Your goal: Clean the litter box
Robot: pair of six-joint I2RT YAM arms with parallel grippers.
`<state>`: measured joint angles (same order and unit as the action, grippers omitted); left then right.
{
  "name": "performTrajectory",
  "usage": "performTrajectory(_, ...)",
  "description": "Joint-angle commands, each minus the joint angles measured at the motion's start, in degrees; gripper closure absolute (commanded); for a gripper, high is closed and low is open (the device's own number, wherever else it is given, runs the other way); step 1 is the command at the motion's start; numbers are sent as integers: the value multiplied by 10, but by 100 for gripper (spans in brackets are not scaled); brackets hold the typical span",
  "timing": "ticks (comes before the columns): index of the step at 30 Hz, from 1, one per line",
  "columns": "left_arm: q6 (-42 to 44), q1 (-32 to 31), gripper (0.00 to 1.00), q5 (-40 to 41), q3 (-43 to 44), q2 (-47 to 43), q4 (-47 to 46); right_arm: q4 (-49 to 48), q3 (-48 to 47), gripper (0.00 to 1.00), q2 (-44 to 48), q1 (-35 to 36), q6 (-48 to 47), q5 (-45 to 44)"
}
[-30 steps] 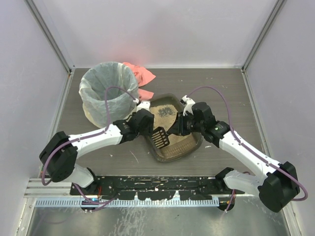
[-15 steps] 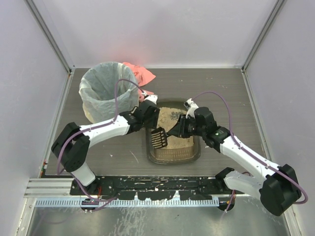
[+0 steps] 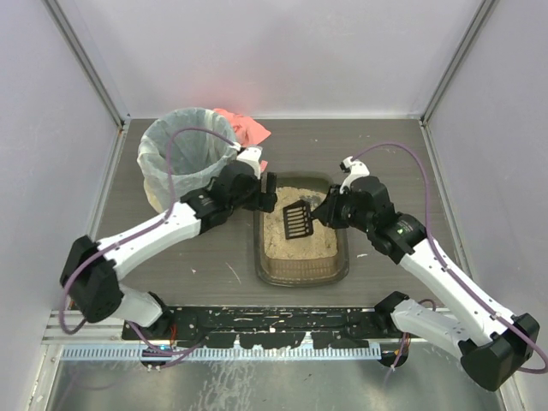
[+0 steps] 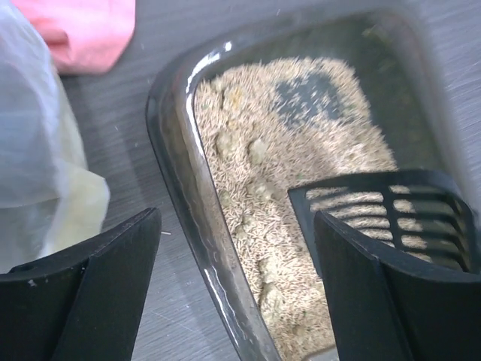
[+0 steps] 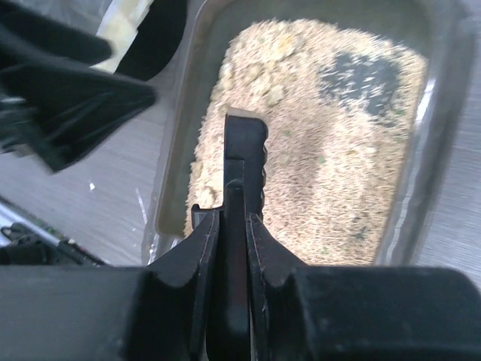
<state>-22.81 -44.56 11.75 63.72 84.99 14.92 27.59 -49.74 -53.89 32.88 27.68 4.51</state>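
Note:
The litter box [image 3: 259, 253] is a dark smoky tray of tan litter lying flat mid-table. My left gripper [image 3: 267, 190] is open at the box's far-left corner. In the left wrist view its jaws straddle the left rim [image 4: 171, 158] of the box without touching it, left gripper [image 4: 237, 289]. My right gripper [image 3: 324, 211] is shut on the handle of the black slotted scoop [image 3: 297, 220], which hangs over the litter in the far half of the box. In the right wrist view the scoop [image 5: 245, 154] stands edge-on above the litter, pinched in the right gripper [image 5: 234, 219]. The scoop's slots [image 4: 409, 207] look empty.
A round bin lined with a white bag [image 3: 184, 158] stands just left of the box, close behind my left arm. A pink cloth [image 3: 247, 128] lies beyond the bin. Grey walls enclose the table on three sides. The arm rail [image 3: 257, 321] runs along the near edge.
The litter box has gone from skewed to square on the table. My left gripper moved to the far-left corner and opened. The right gripper carried the scoop toward the far end.

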Motion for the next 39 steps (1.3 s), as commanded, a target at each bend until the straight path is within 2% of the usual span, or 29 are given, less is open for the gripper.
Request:
performTrajectory(1,20,3,15,-14,-10,-78,12,49,-59,99,13,-1,-36,-121)
performTrajectory(5,31,3,14,-54,-34,-134,35,97,-96,99,-15,-1,-66,-196)
performTrajectory(9,42,3,13,-70,-58,-200,65,132,-123,99,-47,1,-87,-228)
performTrajectory(13,56,4,13,-45,-74,-270,115,142,-141,99,-75,23,-89,-262)
performTrajectory(19,72,4,13,43,-74,-368,195,178,-172,99,-155,66,-67,-323)
performTrajectory(21,74,4,9,63,-68,-390,216,182,-176,99,-177,69,-59,-317)
performTrajectory(27,78,4,6,104,-71,-433,238,158,-169,99,-210,69,-41,-260)
performTrajectory(39,79,4,6,113,-78,-440,245,89,-171,99,-217,52,-16,-114)
